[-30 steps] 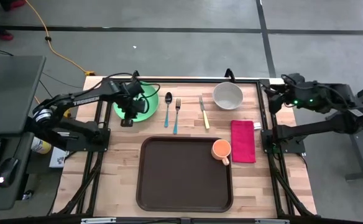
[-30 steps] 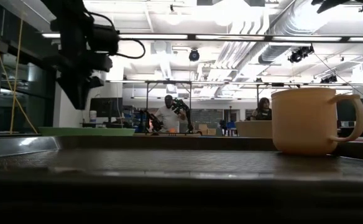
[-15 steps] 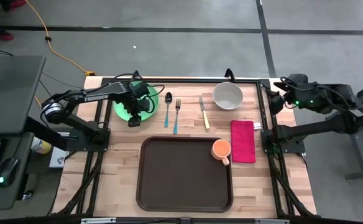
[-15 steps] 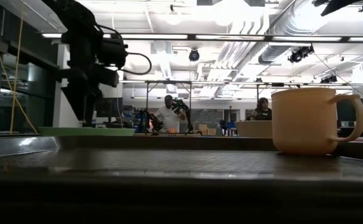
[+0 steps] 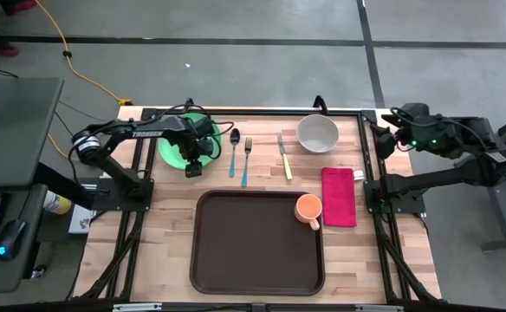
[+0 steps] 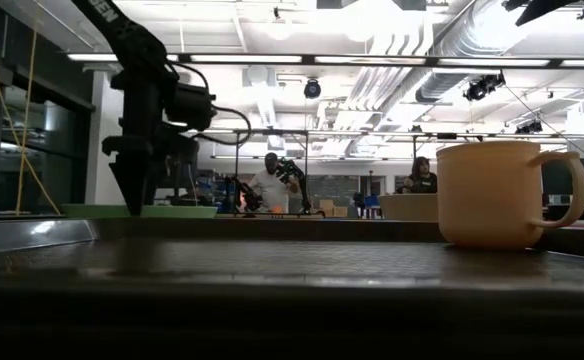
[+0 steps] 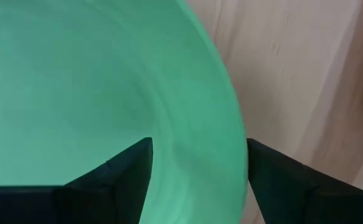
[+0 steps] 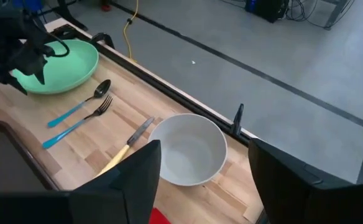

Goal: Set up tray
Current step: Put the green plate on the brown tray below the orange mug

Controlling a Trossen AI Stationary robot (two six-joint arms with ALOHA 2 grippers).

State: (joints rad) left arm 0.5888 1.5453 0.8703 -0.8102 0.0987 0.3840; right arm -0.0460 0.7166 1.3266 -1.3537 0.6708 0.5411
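Observation:
The dark brown tray (image 5: 257, 260) lies at the table's near middle, with an orange mug (image 5: 308, 208) standing in its far right corner. The green plate (image 5: 175, 149) sits flat at the far left. My left gripper (image 5: 192, 166) is open and points down over the plate's near right rim (image 7: 234, 124). One finger is above the plate's inside and the other is just outside the rim. In the low view, the left gripper (image 6: 137, 205) reaches down to the plate (image 6: 177, 211). My right gripper (image 5: 383, 139) waits open at the far right edge.
A spoon (image 5: 234, 152), a fork (image 5: 246, 161) and a yellow-handled knife (image 5: 284, 158) lie side by side beyond the tray. A white bowl (image 5: 317, 133) stands at the far right, and a red napkin (image 5: 339, 197) lies right of the tray. People stand in the room behind.
My left gripper has moved toward the table's right along the plate's near side and come down, from well above the plate to the level of its rim. The plate, tray and mug have stayed in place.

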